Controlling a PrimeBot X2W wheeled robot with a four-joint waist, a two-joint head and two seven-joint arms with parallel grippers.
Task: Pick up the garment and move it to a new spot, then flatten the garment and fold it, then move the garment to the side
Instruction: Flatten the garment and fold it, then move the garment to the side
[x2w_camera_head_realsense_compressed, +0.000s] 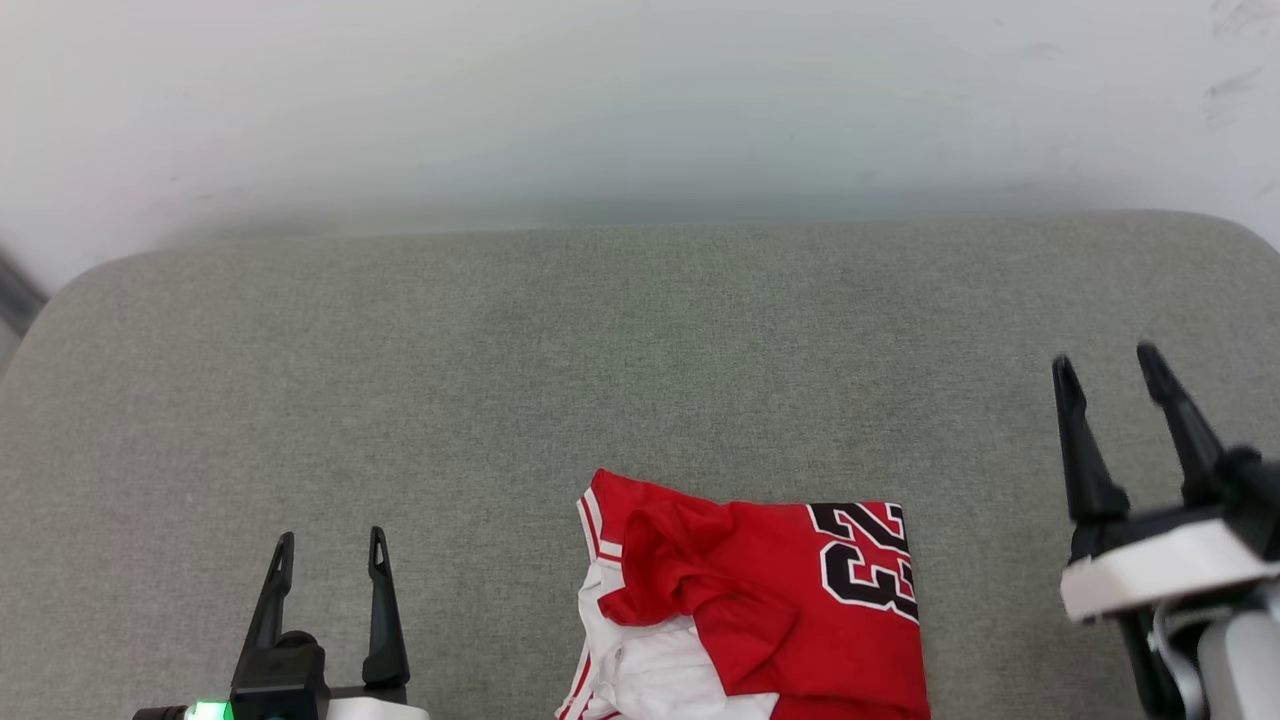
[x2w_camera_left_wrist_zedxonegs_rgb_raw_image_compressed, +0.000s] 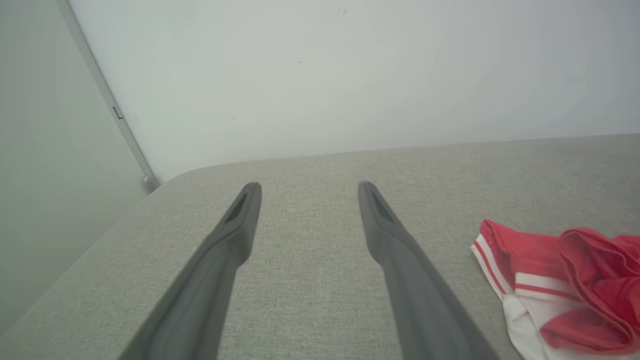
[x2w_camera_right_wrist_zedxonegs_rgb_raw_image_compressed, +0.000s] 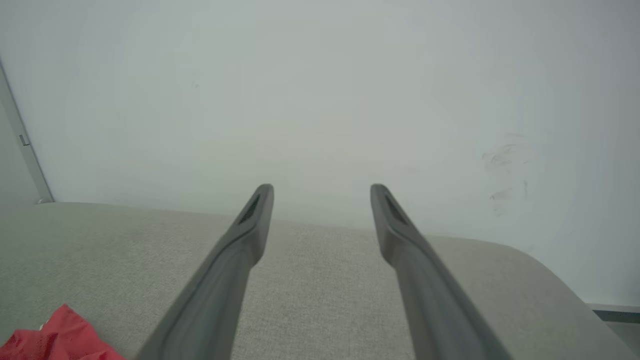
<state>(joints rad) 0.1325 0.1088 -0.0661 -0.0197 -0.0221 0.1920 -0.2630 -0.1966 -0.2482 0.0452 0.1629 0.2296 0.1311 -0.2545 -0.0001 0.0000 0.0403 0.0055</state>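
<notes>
Folded red jersey (x2w_camera_head_realsense_compressed: 780, 590) – black white-edged "23" showing, white striped-trim sleeve rumpled – lies at the grey cushion's (x2w_camera_head_realsense_compressed: 600, 350) near edge between left pincer (x2w_camera_head_realsense_compressed: 332, 537) and right pincer (x2w_camera_head_realsense_compressed: 1105, 356), both open, empty.

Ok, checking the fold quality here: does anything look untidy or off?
Yes: the garment is folded unevenly. A red flap lies bunched and rumpled over its left part, with white fabric poking out beneath, on the grey cushion.

Red jersey (x2w_camera_head_realsense_compressed: 760, 600) with white sleeve, red-and-white striped trim and black white-edged "23" (between the dark jaws); grey-green woven bench (x2w_camera_head_realsense_compressed: 600, 350).
</notes>
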